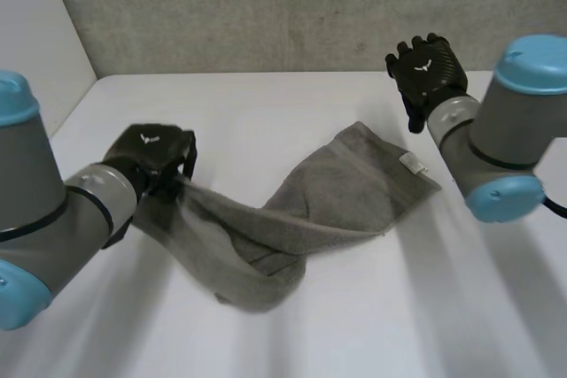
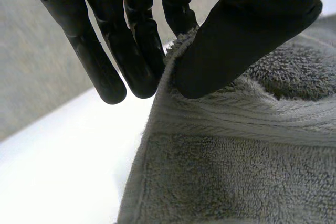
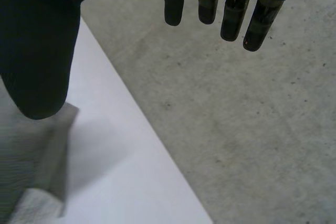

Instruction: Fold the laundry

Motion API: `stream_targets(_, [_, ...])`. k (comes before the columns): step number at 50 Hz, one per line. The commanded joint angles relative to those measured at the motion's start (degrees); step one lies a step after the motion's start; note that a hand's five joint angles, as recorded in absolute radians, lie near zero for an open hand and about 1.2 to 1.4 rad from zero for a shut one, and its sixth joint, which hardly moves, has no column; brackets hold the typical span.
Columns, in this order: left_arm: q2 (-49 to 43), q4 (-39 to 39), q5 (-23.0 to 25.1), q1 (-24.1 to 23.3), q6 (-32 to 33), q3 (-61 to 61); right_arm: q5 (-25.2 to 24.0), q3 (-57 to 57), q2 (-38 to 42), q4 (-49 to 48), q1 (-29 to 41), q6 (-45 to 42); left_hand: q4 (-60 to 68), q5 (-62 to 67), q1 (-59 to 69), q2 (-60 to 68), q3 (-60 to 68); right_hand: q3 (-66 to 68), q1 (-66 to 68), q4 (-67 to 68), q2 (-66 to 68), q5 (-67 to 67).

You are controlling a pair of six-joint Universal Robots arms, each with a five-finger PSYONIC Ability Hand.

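grey towel (image 1: pixel 354 183): 1 | left robot hand (image 1: pixel 151 155) + right robot hand (image 1: pixel 425 64): 2 | white table (image 1: pixel 266 112): 1

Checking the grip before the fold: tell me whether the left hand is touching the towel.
Touching. The left wrist view shows the left hand pinching the towel at its edge between thumb and fingers.

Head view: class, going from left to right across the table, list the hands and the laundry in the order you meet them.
Left hand, pinching the towel's end → grey towel → right hand, open and off the towel.
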Motion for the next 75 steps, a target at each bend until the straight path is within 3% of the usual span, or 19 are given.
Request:
stream_targets(1, [7.03, -0.14, 0.13, -2.92, -0.22, 1.94, -3.47, 12.86, -9.69, 8.58, -0.33, 5.04, 10.23, 11.75, 11.98, 10.31, 10.34, -2.27, -2.23, -3.46, -3.18, -4.15])
stream_targets(6, [10.37, -0.31, -0.14, -6.53, -0.14, 3.96, -5.67, 17.35, -11.18, 15.61, -0.59, 11.37, 10.23, 11.75, 11.98, 10.31, 10.34, -2.27, -2.23, -3.46, -3.18, -4.15])
stream_targets(10, [12.39, -0.40, -0.22, -8.81, -0.14, 5.80, -12.24, 20.06, -11.18, 17.89, -2.43, 17.68, 10.23, 11.75, 11.98, 10.31, 10.34, -2.27, -2.23, -3.46, -3.18, -4.15])
stream_targets(14, [14.06, -0.84, -0.22, -10.48, -0.13, 7.39, -18.14, 21.12, -9.78, 16.76, -3.93, 23.39, 10.23, 11.75, 11.98, 10.31, 10.34, -2.27, -2.23, -3.46, -3.18, -4.15])
stream_targets(20, [15.82, -1.46, -0.93, -11.19, -0.05, 8.44, -18.86, 20.60, -4.50, 10.25, -3.93, 29.12, 10.23, 11.75, 11.98, 10.31, 10.34, 2.02, 2.06, 0.83, 1.11, 0.14])
stream_targets(23, [16.61, -1.46, -1.37, -11.19, -0.05, 8.88, -18.42, 20.25, -2.04, 5.68, -3.84, 30.26, 10.23, 11.75, 11.98, 10.31, 10.34, 11.77, 11.81, 10.58, 10.87, 9.90])
stream_targets(25, [16.88, -1.46, -1.45, -11.27, -0.05, 8.97, -16.32, 19.20, 0.67, 1.22, -3.75, 30.18, 10.23, 11.75, 11.98, 10.31, 10.34, 34.34, 34.38, 33.15, 33.43, 32.46])
stream_targets(26, [17.05, -1.46, -1.45, -11.19, 0.04, 9.06, -16.31, 19.19, 0.68, 1.19, -3.75, 30.18, 10.23, 11.75, 11.98, 10.31, 10.34, 34.48, 34.52, 33.29, 33.57, 32.60])
stream_targets(27, [17.14, -1.54, -1.54, -11.19, -0.05, 8.97, -13.87, 18.32, 1.73, -1.07, -3.84, 30.00, 10.23, 11.75, 11.98, 10.31, 10.34, 56.80, 56.84, 55.61, 55.89, 54.92])
stream_targets(28, [17.14, -1.54, -1.54, -11.19, -0.05, 8.97, -13.85, 18.31, 1.74, -1.09, -3.84, 30.00, 10.23, 11.75, 11.98, 10.31, 10.34, 57.02, 57.06, 55.83, 56.11, 55.14])
stream_targets(29, [17.14, -1.63, -1.54, -11.10, 0.04, 8.71, -10.97, 17.79, 2.00, -3.01, -3.84, 29.30, 10.23, 11.75, 11.98, 10.31, 10.34, 67.62, 67.66, 66.43, 66.71, 65.75])
stream_targets(33, [16.88, -2.07, -1.45, -10.57, 0.04, 8.09, -3.67, 18.22, -2.72, -5.13, -5.24, 22.39, 10.23, 11.75, 11.98, 10.31, 10.34, 67.73, 67.77, 66.54, 66.82, 65.85])
stream_targets(41, [13.81, -4.17, -1.28, -7.85, 0.65, 2.92, -5.49, 23.84, -18.63, -1.90, -7.88, 1.56, 10.23, 11.75, 11.98, 10.31, 10.34, 67.73, 67.77, 66.54, 66.82, 65.85])
stream_targets(44, [12.40, -5.06, -1.19, -7.58, 0.66, 2.12, -6.20, 24.29, -21.55, 0.93, -7.89, -1.55, 10.23, 11.75, 11.98, 10.31, 10.34, 67.73, 67.77, 66.54, 66.82, 65.85])
stream_targets(49, [7.48, -9.97, -1.28, -4.78, 0.83, -0.08, -7.60, 22.28, -29.81, 21.44, -8.32, -10.85, 10.23, 11.75, 11.98, 10.31, 10.34, 67.73, 67.77, 66.54, 66.82, 65.85])
stream_targets(54, [4.49, -15.50, -1.10, -2.93, 1.70, -0.70, -7.87, 20.69, -30.34, 35.52, -10.51, -17.00, 10.23, 11.75, 11.98, 10.31, 10.34, 67.73, 67.77, 66.54, 66.82, 65.85])
stream_targets(58, [2.38, -18.86, -0.66, -2.84, 3.82, -0.78, -8.40, 20.77, -30.34, 39.60, -11.14, -20.98, 10.23, 11.75, 11.98, 10.31, 10.34, 67.73, 67.77, 66.54, 66.82, 65.85])
stream_targets(66, [-3.95, -17.19, -0.31, -2.92, 6.63, 0.71, -9.01, 19.46, -17.86, 35.65, -10.43, -22.65, 10.23, 11.75, 11.98, 10.31, 10.34, 67.73, 67.77, 66.54, 66.82, 65.85])
stream_targets(75, [-14.22, -7.45, -0.84, -3.01, 6.81, 20.08, -3.14, 0.52, -5.39, 21.27, -2.89, -21.77, 10.23, 11.75, 11.98, 10.31, 10.34, 67.73, 67.77, 66.54, 66.82, 65.85])
